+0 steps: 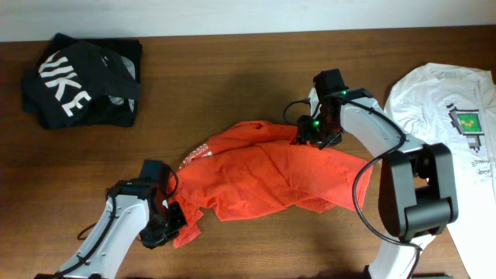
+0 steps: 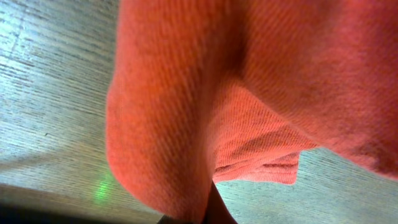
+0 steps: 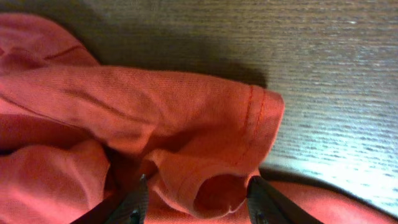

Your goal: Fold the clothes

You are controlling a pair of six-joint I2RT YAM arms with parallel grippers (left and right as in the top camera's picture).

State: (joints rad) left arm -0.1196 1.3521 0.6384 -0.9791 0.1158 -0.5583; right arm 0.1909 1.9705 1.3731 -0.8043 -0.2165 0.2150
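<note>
The red-orange T-shirt (image 1: 263, 174) lies crumpled in the middle of the wooden table (image 1: 232, 70). My left gripper (image 1: 172, 217) is at its lower-left corner. In the left wrist view the red cloth (image 2: 249, 74) fills much of the frame and hangs over a dark finger (image 2: 211, 208), so the gripper looks shut on it. My right gripper (image 1: 310, 138) is at the shirt's upper-right edge. In the right wrist view its fingers (image 3: 198, 199) are open, with a hemmed sleeve fold (image 3: 155, 106) between them. No white lettering on the red shirt is clearly readable.
A black T-shirt with large white letters (image 1: 77, 81) lies bunched at the back left. A white T-shirt with a small green square print (image 1: 449, 116) lies spread at the right edge. The right arm's base stands at the front right.
</note>
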